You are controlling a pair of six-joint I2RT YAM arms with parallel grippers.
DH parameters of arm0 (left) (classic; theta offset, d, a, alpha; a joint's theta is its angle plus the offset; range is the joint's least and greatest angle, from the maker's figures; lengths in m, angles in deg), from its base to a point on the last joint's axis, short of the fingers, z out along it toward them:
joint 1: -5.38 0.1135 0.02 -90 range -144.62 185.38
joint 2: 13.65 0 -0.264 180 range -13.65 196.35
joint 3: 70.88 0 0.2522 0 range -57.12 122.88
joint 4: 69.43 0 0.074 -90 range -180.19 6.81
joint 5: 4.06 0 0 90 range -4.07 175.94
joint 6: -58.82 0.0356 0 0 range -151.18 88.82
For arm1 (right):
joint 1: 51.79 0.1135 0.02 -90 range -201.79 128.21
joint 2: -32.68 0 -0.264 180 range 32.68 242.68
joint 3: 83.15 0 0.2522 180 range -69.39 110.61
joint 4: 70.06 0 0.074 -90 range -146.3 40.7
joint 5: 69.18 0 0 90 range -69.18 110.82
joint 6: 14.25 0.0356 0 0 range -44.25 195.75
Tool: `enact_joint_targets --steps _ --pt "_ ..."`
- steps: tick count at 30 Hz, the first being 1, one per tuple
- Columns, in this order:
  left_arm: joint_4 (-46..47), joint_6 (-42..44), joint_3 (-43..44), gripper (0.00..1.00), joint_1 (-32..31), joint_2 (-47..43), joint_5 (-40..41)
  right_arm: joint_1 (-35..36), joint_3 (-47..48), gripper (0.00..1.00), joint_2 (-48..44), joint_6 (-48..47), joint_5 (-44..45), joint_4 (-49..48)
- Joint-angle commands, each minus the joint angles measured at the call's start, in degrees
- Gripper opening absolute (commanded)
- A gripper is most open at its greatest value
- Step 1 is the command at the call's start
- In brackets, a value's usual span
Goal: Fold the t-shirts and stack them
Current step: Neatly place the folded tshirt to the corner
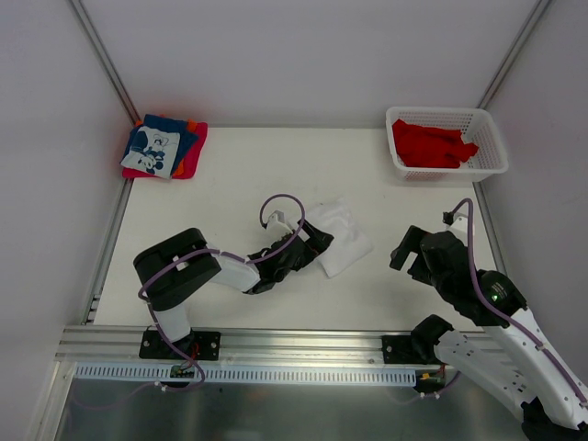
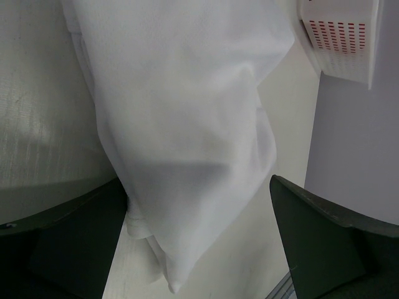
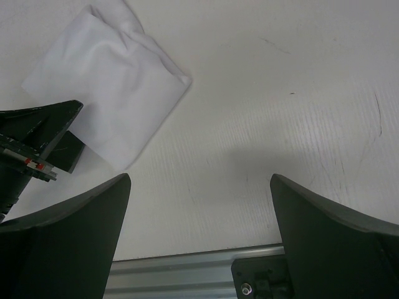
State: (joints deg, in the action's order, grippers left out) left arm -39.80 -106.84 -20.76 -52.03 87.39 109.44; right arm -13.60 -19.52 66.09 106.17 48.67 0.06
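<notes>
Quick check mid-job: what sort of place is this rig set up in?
Probably a lab test cell: a bare white table, an aluminium rail along its near edge, and plain white panel walls around it.

A white table (image 1: 230, 184) stands between plain pale walls (image 1: 303, 55) at the back and both sides, with slim metal posts (image 1: 99, 55) in the far corners. A metal rail (image 1: 303, 342) runs along its near edge.

Two arms of white shells and black joints are being shown: the left arm (image 1: 234, 269) and the right arm (image 1: 514, 354). A thin purple cable (image 1: 278, 198) is being carried along each. Flat black base plates (image 1: 180, 344) are being shown beneath them, a small green light (image 1: 497, 296) on the right arm, and dark wedge-shaped fingers (image 3: 330, 237) in each wrist view.
</notes>
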Motion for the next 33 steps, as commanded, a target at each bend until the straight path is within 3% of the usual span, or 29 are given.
enact_joint_targets --steps 1,8,11,12,13,15,16,20,28,33 --pt "-3.6 -1.1 1.0 0.96 -0.5 2.1 1.8 0.4 0.2 0.99 0.0 0.3 0.8 0.1" --pt "-2.0 -4.2 1.7 0.87 -0.5 6.2 0.8 0.3 0.1 0.99 -1.2 0.3 1.1 0.7" --pt "-1.7 -5.0 1.8 0.75 -0.5 7.0 0.8 0.4 -0.2 0.99 -1.2 0.4 1.5 0.9" --pt "-1.3 -5.1 1.6 0.7 -0.5 7.1 0.6 0.3 -0.6 1.0 -1.3 0.4 1.6 0.9" --pt "-1.3 -5.3 1.6 0.57 -0.5 7.3 0.7 0.4 -0.6 0.99 -1.5 0.7 1.5 0.9" --pt "-1.3 -5.8 1.6 0.43 -0.5 7.5 0.3 0.4 -0.9 0.99 -1.5 0.8 1.6 0.8" --pt "-1.3 -6.0 1.6 0.32 -0.5 7.8 0.2 0.4 -1.1 1.0 -1.3 0.8 1.6 0.9" --pt "-1.4 -6.1 1.9 0.14 -0.5 8.5 -0.1 0.4 -1.4 0.99 -1.8 1.0 1.5 0.9" --pt "-1.4 -1.9 2.1 0.05 -0.2 8.6 -2.0 0.3 -1.4 0.99 -2.1 1.0 1.5 0.9" --pt "-9.2 4.1 4.4 0.0 0.3 5.6 -2.8 0.4 -1.4 1.0 -1.9 1.0 1.1 0.5"
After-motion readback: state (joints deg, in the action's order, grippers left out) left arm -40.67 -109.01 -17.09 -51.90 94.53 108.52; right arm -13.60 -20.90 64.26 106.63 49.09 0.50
